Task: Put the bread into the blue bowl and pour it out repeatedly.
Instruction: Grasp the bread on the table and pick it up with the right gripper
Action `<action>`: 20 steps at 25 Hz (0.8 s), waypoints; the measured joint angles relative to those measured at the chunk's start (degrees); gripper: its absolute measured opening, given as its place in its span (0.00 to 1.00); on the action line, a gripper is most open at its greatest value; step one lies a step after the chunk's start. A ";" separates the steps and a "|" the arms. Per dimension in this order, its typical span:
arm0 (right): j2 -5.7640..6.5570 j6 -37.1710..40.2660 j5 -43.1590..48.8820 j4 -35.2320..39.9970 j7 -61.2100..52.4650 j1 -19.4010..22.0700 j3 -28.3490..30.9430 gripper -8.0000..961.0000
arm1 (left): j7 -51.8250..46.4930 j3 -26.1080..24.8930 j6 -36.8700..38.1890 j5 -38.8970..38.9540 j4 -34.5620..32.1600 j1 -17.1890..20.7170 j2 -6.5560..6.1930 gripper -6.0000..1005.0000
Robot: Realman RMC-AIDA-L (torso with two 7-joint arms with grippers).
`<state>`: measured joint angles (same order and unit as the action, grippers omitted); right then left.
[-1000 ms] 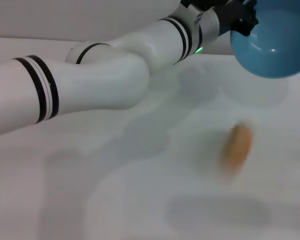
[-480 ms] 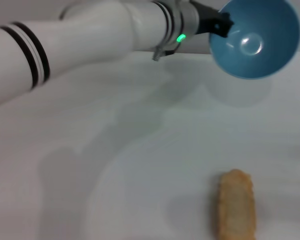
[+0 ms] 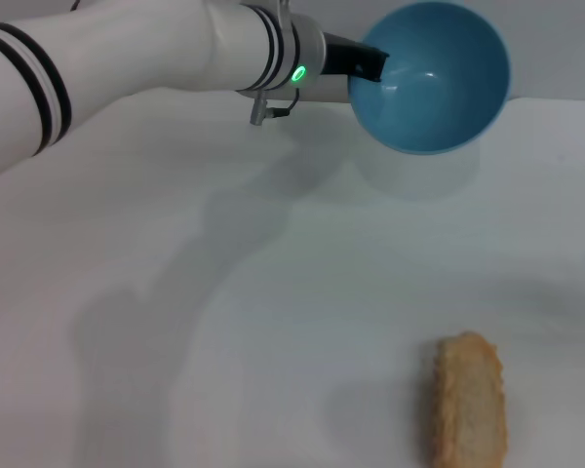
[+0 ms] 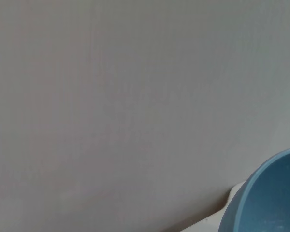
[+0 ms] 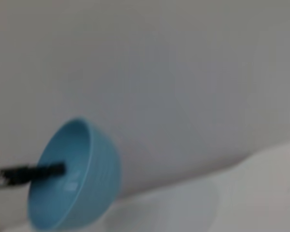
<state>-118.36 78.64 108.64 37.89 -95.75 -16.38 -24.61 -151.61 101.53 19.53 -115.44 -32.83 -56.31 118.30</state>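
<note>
Head view: left arm [image 3: 127, 58] holds the bowl [image 3: 434, 83] tilted above the far side of a white table [image 3: 175, 292].
Left gripper [image 3: 370, 66] is clamped on the bowl's left rim, the empty inside facing the camera. Bread [image 3: 468, 405] lies flat on the table at near right, well apart from the bowl.

A plain white table [image 3: 175, 322] is filling most of the head view, with soft grey shadows lying across its middle and a pale wall [image 4: 135, 96] standing behind
</note>
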 joint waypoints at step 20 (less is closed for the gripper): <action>0.24 1.62 13.09 -2.17 -23.60 -8.86 -19.60 0.50 | 0.00 -1.10 -1.34 0.48 0.12 1.92 0.43 0.00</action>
<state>-118.12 80.27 121.73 35.72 -119.34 -25.24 -44.21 -151.61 100.43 18.19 -114.96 -32.72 -54.39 118.73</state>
